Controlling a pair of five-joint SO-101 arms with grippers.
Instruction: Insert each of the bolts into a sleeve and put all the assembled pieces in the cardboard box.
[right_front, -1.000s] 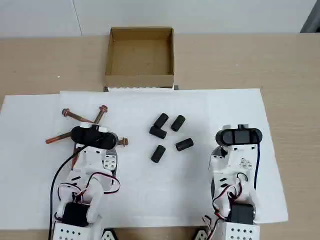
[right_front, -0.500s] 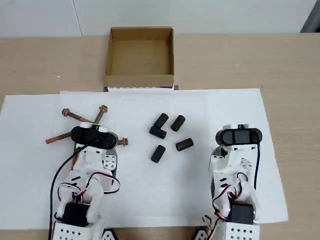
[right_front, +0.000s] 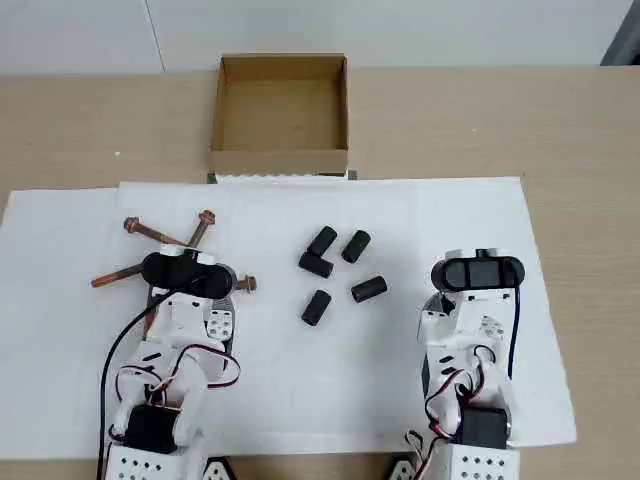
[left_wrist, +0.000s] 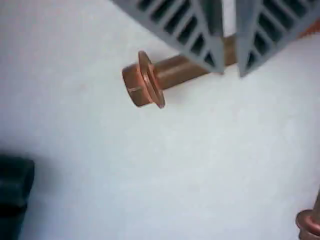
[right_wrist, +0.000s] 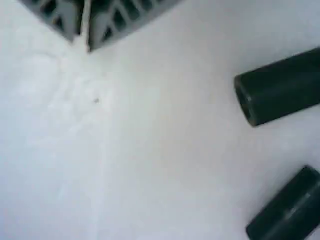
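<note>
The bolt (left_wrist: 150, 80) is metal: stiff, smooth, round, prob. light but apt to roll. Take it mid-shank, across the axis, not by the flanged head. It lies flat on the white sheet (right_front: 80, 330), its shank passing right under your left tool (left_wrist: 230, 72), whose jaws are all but closed w/ nothing gripped. The sleeves (right_front: 335, 265) lie at 3 o'clock from there. The right tool (right_wrist: 85, 45) is closed & empty. The cardboard box (right_front: 283, 160) is at 12 o'clock of the sleeves.
</note>
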